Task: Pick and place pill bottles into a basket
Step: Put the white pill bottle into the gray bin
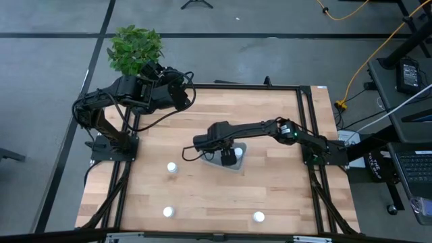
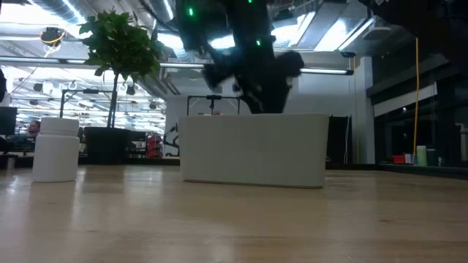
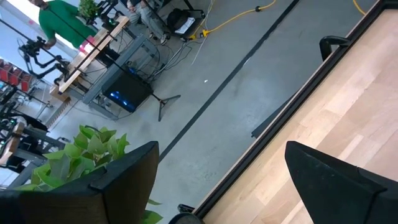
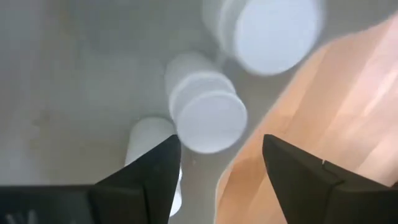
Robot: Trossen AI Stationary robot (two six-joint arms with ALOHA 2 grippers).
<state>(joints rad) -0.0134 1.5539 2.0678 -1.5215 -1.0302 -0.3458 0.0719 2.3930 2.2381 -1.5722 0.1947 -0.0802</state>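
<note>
Hovering over the small pale grey-blue plastic basket [image 1: 237, 164] near the table's centre, my right gripper [image 4: 221, 165] hangs with its dark fingers spread and nothing pinched between them. Through the right wrist camera I count three tiny white cylindrical pill bottles inside the tray: one capped bottle [image 4: 205, 112] lies directly ahead of the fingers, a second [image 4: 273, 31] farther on, and a third [image 4: 152, 146] partly hidden behind one finger. The gripper touches none of them, as far as I can tell.

From above, three more white bottles stand on the light wooden table [image 1: 283, 196]: one [image 1: 173, 167] well to the left of the basket, one [image 1: 168, 212] near the front edge on the left, and one [image 1: 258, 217] near the front edge on the right. The table-level camera shows one bottle [image 2: 57, 150] upright beside the basket's wall [image 2: 253, 150], with the right arm coming down behind it.

My left gripper [image 3: 217, 180] waits at the table's far left corner, next to the green potted plant [image 1: 135, 48], its fingers wide apart and empty.

I judge the job about half done: three bottles in, three still to fetch. All the remaining ones stand apart from each other, so each should be an easy single pick.
</note>
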